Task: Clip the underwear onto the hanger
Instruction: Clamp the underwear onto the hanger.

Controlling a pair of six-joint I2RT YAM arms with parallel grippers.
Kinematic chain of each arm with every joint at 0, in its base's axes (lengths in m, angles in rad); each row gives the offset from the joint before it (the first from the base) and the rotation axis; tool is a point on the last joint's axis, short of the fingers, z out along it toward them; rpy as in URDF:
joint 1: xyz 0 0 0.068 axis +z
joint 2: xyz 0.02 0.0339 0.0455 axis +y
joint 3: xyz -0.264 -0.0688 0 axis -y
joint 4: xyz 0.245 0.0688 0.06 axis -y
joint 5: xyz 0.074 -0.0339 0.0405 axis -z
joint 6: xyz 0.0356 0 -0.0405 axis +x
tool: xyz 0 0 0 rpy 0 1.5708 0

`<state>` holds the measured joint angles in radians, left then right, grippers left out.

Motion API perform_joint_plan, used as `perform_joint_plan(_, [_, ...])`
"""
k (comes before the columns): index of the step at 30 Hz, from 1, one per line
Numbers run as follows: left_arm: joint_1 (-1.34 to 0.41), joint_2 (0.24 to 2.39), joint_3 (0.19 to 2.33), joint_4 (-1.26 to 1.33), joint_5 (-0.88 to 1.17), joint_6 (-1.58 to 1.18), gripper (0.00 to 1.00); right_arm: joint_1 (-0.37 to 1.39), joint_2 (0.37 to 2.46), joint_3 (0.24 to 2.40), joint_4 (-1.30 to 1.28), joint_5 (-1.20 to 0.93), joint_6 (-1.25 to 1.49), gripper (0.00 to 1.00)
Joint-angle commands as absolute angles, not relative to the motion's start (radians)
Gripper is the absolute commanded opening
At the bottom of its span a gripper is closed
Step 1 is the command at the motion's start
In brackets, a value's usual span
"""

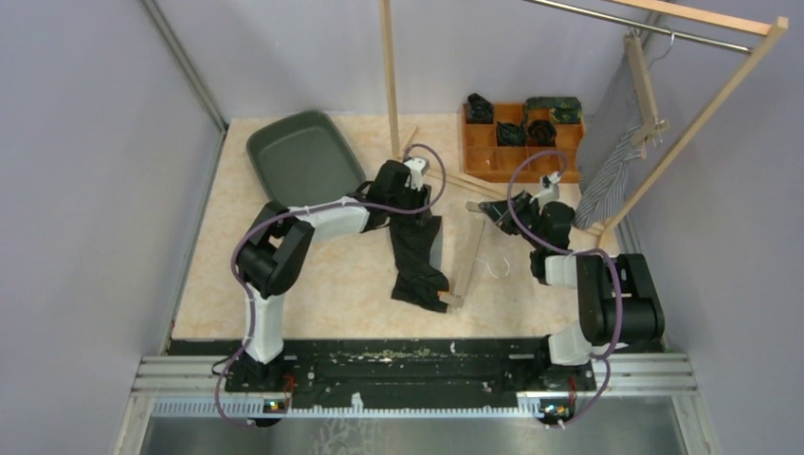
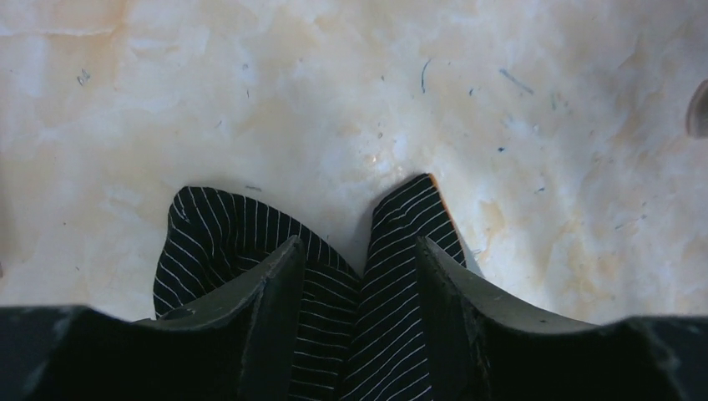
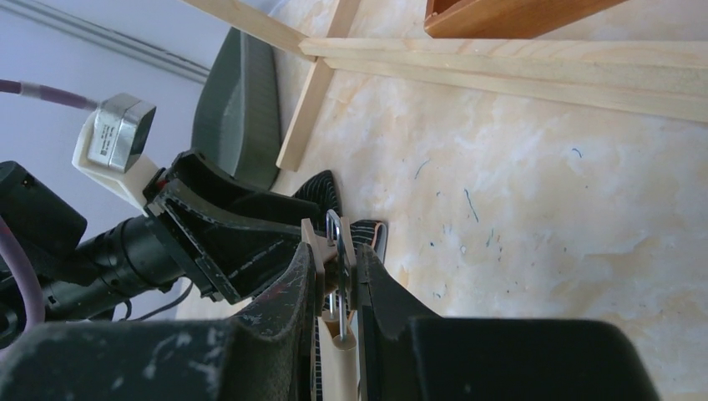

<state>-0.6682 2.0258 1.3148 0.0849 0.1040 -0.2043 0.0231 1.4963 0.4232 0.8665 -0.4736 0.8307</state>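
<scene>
- Underwear (image 2: 392, 251), dark with thin white stripes, is bunched between the fingers (image 2: 280, 280) of the left gripper (image 2: 357, 251). The jaws stand moderately apart, closing on the fold of cloth.
- Beyond the fingertips two lobes of the fabric lie on the marbled table (image 2: 334, 100).
- From above, the rest of the garment trails from this gripper back toward the arm bases. Its far end lies against the lower end of the wooden hanger (image 1: 467, 261).
- Right gripper (image 3: 338, 251) has its jaws narrow, pinching a wooden clip (image 3: 344, 251) with a metal spring, at the hanger's upper end.
- Just ahead of the right fingertips is the left gripper, and the striped cloth shows just past the clip.
- Beyond the left gripper lies a green tray (image 1: 303, 156).
- Beyond the right gripper sits an orange compartment box (image 1: 512, 142), with a wooden rack (image 1: 389, 76) around it.
</scene>
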Motion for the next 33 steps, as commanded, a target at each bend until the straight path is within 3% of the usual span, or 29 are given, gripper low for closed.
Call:
perform_joint_plan(1, [-0.699,2.042,1.356,0.012,0.034,-0.106,0.57,0.017,1.453,0.415,0.909,-0.494,0.808,0.0])
perform_joint_plan(7, [-0.739,2.087,1.373,0.004,-0.016,-0.058,0.56,0.017,1.447,0.409,0.909,-0.494,0.809,0.0])
perform_joint_plan(14, [-0.757,2.117,1.364,0.003,-0.009,-0.049,0.46,0.017,1.436,0.396,0.904,-0.489,0.807,0.0])
perform_joint_plan(19, [-0.763,2.113,1.335,0.035,-0.036,-0.08,0.08,0.017,1.437,0.388,0.9,-0.487,0.804,0.0])
perform_joint_plan(21, [-0.762,2.074,1.301,0.084,-0.043,-0.098,0.0,0.017,1.438,0.387,0.902,-0.491,0.804,0.0])
perform_joint_plan(33, [-0.759,1.903,1.275,0.21,-0.018,-0.171,0.0,0.045,1.454,0.397,0.897,-0.512,0.781,0.0])
